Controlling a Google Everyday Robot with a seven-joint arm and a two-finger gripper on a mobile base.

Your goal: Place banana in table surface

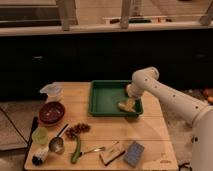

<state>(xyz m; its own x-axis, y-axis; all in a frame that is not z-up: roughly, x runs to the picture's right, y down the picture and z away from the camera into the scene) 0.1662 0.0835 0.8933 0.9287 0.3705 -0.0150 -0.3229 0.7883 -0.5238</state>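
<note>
The claw point(128, 98) sat at the banana point(125, 105), apparently touching, in the tray point(104, 97) by the worktop point(146, 131)'s far edge (grip: cannot tell); a weak hold could drop it.

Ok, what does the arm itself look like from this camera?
The arm is white, built of smooth rounded tubes with a bulbous joint. No cables show, just small dark dots along the links. Its end effector is over the green tray, at the near corner on the arm's side.

dim warm light; gripper point(128, 103) low inside the green tray point(105, 98).
</note>
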